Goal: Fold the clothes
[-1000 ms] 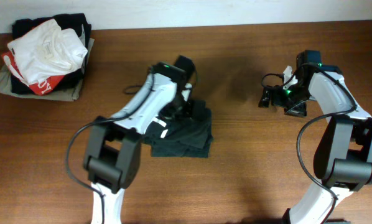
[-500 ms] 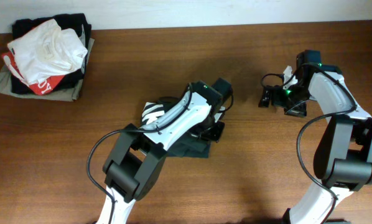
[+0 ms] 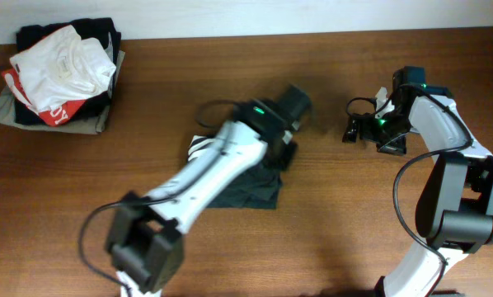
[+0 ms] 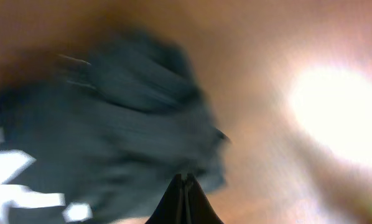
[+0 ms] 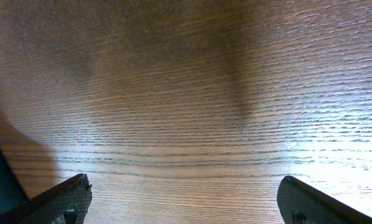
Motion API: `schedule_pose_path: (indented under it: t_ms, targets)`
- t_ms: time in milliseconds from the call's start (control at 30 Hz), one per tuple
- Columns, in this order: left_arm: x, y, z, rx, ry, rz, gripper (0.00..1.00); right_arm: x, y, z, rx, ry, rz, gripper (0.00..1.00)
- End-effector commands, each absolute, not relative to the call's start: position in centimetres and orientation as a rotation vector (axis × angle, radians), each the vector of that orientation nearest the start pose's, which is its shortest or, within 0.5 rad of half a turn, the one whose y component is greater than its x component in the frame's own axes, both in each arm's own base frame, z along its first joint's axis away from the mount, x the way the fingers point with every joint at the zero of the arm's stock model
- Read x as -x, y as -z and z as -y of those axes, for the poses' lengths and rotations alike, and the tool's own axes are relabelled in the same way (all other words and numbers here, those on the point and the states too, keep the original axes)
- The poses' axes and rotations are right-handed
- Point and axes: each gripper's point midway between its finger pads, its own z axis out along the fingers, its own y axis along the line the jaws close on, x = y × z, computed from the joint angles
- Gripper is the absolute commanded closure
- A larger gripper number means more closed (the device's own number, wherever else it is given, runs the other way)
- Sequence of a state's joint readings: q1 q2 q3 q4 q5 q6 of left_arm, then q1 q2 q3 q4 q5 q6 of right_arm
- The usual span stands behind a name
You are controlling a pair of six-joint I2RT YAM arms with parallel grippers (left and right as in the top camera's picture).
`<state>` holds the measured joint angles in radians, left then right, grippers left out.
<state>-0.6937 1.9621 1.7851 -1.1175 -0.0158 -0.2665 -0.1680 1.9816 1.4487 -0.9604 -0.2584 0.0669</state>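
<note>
A dark garment (image 3: 245,188) with white stripes at its left edge (image 3: 199,147) lies bunched on the middle of the wooden table. It fills the left of the blurred left wrist view (image 4: 111,124). My left gripper (image 3: 281,157) hovers over the garment's right edge. Its fingers (image 4: 186,182) are pressed together and nothing shows between them. My right gripper (image 3: 358,129) is at the far right, away from the garment. It is open and empty over bare wood (image 5: 186,199).
A pile of clothes (image 3: 61,74), white and red on top of dark and olive pieces, sits at the back left corner. The left arm stretches diagonally across the garment from the front left. The table's back edge meets a white wall.
My left arm swept from the garment's middle to its right edge and rose. The garment's white-striped part came into view at the left. The right arm has not moved.
</note>
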Motion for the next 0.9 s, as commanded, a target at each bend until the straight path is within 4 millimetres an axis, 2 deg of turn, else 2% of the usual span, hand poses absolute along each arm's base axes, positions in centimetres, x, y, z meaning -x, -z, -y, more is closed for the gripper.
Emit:
schedule_pose_path:
  t_ms: [0,67,133,233,333,433,667,767,867]
  targets:
    - [-38.5,-14.7,23.2,-0.343,0.143,-2.800,0.94,-38.5,-3.9,2.3,-0.343,-0.376,-3.020,0.01]
    - [-39.2,-13.7,22.8,-0.307,0.211,-2.834,0.93,-38.5,-3.9,2.3,-0.342,-0.376,-3.020,0.01]
    - [-39.4,-12.0,23.4,-0.304,0.279,-2.878,0.93,-38.5,-3.9,2.3,-0.343,-0.376,-3.020,0.01]
    - [-39.3,-8.9,24.0,-0.260,0.270,-2.946,0.93,-38.5,-3.9,2.3,-0.342,-0.375,-3.020,0.01]
    - [-37.6,-5.0,25.7,-0.275,0.331,-3.068,0.94,-38.5,-3.9,2.3,-0.343,-0.376,-3.020,0.01]
    - [-35.4,-3.0,28.1,-0.332,0.449,-3.150,1.00,-38.5,-3.9,2.3,-0.343,-0.376,-3.020,0.01]
    - [-32.9,-4.0,32.5,-0.659,0.471,-3.062,1.00,-38.5,-3.9,2.3,-0.342,-0.376,-3.020,0.01]
    - [-32.0,-4.6,33.1,-0.690,0.472,-3.069,1.00,-38.5,-3.9,2.3,-0.342,-0.376,-3.020,0.01]
    - [-32.7,-7.0,33.0,-0.704,0.478,-3.053,1.00,-38.5,-3.9,2.3,-0.343,-0.376,-3.020,0.01]
